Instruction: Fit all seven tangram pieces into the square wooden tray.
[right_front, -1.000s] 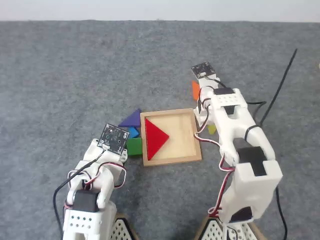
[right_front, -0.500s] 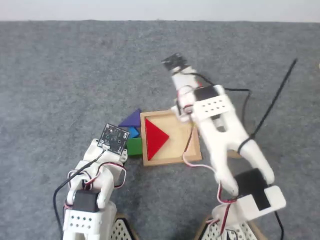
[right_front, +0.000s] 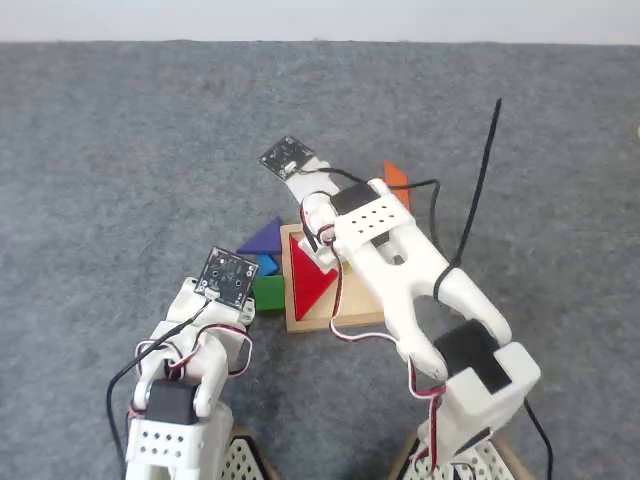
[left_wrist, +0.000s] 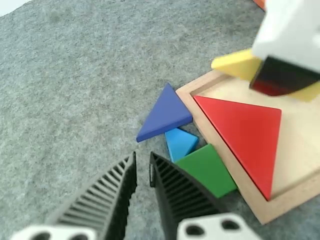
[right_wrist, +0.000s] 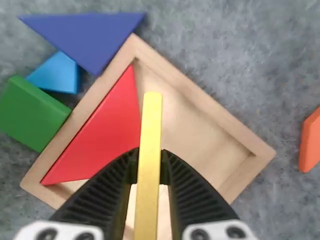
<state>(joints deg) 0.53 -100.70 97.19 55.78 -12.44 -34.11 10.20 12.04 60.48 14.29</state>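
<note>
From above, the right arm (right_front: 400, 260) lay slantwise over the square wooden tray (right_front: 330, 320) and covered its far right part, leaving most of the red triangle (right_front: 305, 285) showing along the tray's left side. The right wrist view looked under that arm. There the right hand (right_wrist: 149, 155) was clamped on the yellow piece (right_wrist: 151, 125), held edge-on over the tray beside one of the red triangle's short edges. Whether the piece touched the tray floor I couldn't tell.

The left wrist view gave the low side angle. The yellow piece hung at the tray's far corner, with the left hand (left_wrist: 142, 160) in front of the camera, its fingers all but together on nothing and standing over the grey worktop (right_front: 120, 150).

Three pieces crowded against the outside of the tray's left rim: the dark blue triangle (left_wrist: 165, 112), the small light blue triangle (left_wrist: 180, 142) tucked below it, and the green square (left_wrist: 207, 170) touching the rim. The orange piece (right_front: 397, 180) lay on the worktop beyond the tray's far right corner, well apart from the others. A black cable (right_front: 480, 190) arched up over the right arm.
</note>
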